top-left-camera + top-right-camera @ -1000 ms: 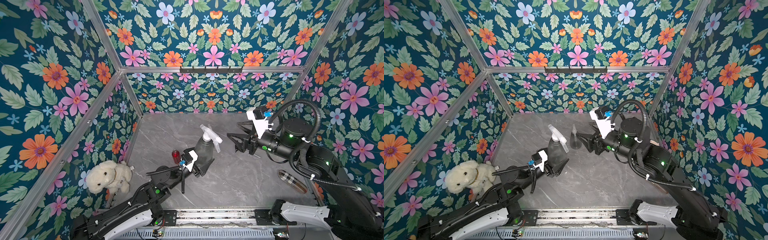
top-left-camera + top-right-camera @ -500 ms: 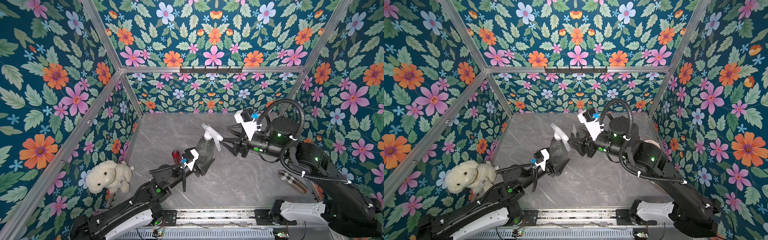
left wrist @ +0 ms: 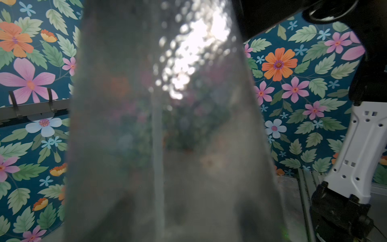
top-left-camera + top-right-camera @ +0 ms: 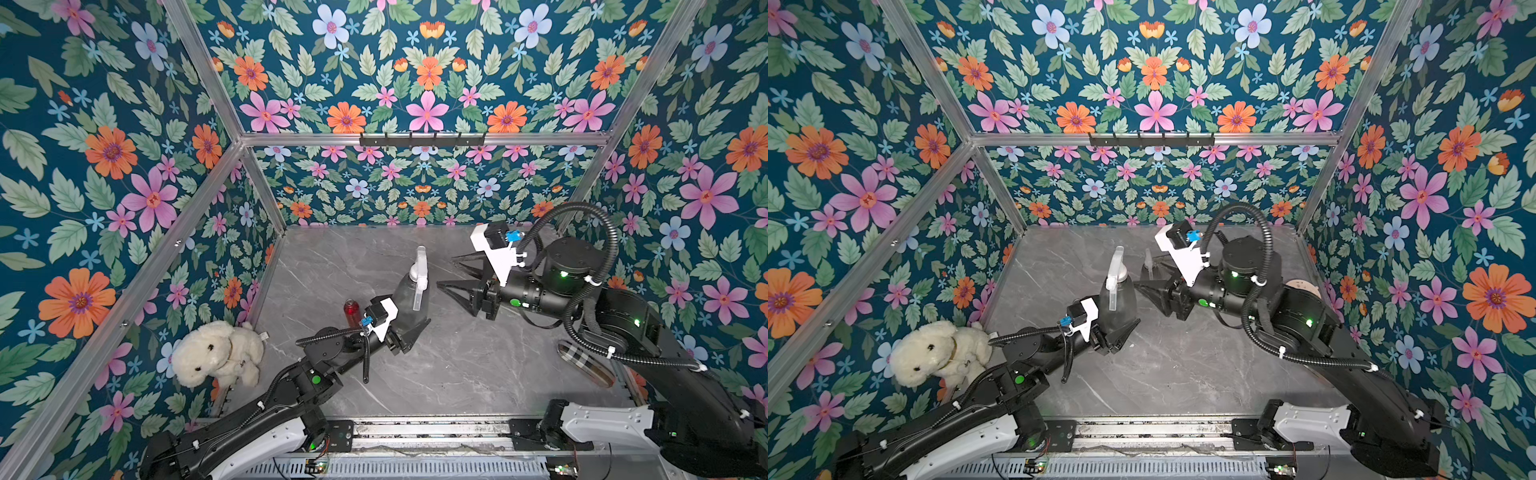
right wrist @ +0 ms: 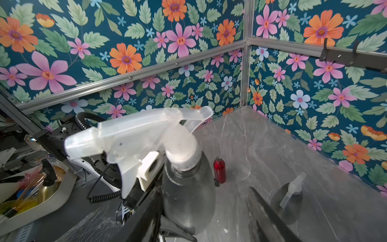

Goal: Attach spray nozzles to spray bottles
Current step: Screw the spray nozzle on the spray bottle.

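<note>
Grey bottle, nozzle on, dip tube inside, gripped by left tool, right tool gaping, empty

The small bottle stands left of the middle bottle, the third bottle behind it.

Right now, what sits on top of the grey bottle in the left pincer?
A whitish trigger spray nozzle sits on the neck of the grey bottle. Its collar covers the neck, so the thread is hidden.

Bright even light; bottle blurred, glare patch.
</note>
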